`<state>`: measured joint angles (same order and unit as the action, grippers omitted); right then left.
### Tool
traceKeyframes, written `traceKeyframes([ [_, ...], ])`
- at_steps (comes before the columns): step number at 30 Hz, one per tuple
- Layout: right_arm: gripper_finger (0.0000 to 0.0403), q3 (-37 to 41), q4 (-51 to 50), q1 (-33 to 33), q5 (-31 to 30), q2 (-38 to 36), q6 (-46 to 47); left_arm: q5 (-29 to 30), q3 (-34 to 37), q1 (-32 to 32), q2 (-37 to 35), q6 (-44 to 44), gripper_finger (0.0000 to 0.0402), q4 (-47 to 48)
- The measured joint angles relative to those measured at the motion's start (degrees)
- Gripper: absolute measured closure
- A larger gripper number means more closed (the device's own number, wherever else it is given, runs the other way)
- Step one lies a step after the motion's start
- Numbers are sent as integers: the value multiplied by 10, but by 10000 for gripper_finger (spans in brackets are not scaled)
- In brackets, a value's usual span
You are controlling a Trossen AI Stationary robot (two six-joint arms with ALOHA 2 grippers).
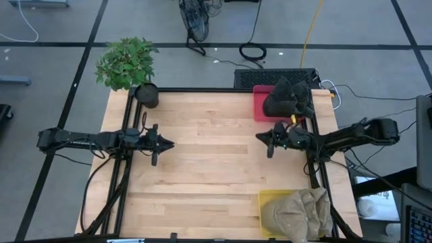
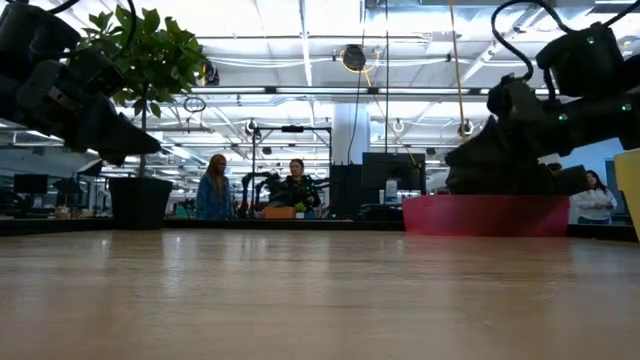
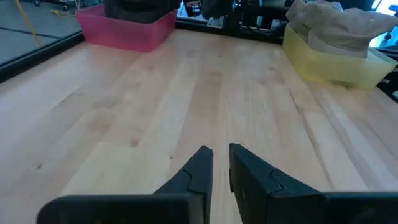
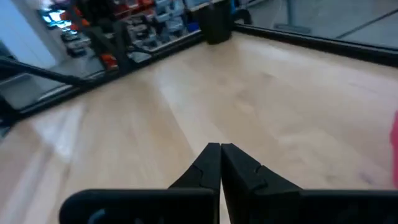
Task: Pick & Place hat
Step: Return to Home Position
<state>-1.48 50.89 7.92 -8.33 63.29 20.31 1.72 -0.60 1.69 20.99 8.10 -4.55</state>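
Dark hats (image 1: 287, 98) are piled in a pink bin (image 1: 260, 102) at the table's far right. Tan hats (image 1: 297, 212) fill a yellow bin (image 1: 270, 196) at the near right, and the left wrist view shows them (image 3: 339, 25) heaped above the bin's rim. My left gripper (image 3: 221, 152) hovers over the left half of the table (image 1: 169, 144), its fingers a narrow gap apart with nothing between them. My right gripper (image 4: 220, 148) is shut and empty, just in front of the pink bin (image 1: 258, 138), pointing toward the table's left.
A plant (image 1: 126, 62) in a black pot (image 1: 147, 94) stands at the far left corner. Bare wood (image 1: 216, 162) lies between the two grippers. People (image 2: 215, 185) stand in the room beyond the far edge.
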Motion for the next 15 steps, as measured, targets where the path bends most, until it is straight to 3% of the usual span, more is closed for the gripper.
traceKeyframes([
  [9,403,1,-61,1,28,-20,-4,2,0,0,0,0,344,0],
  [15,403,2,-51,1,27,-107,-43,2,0,0,0,0,344,0],
])
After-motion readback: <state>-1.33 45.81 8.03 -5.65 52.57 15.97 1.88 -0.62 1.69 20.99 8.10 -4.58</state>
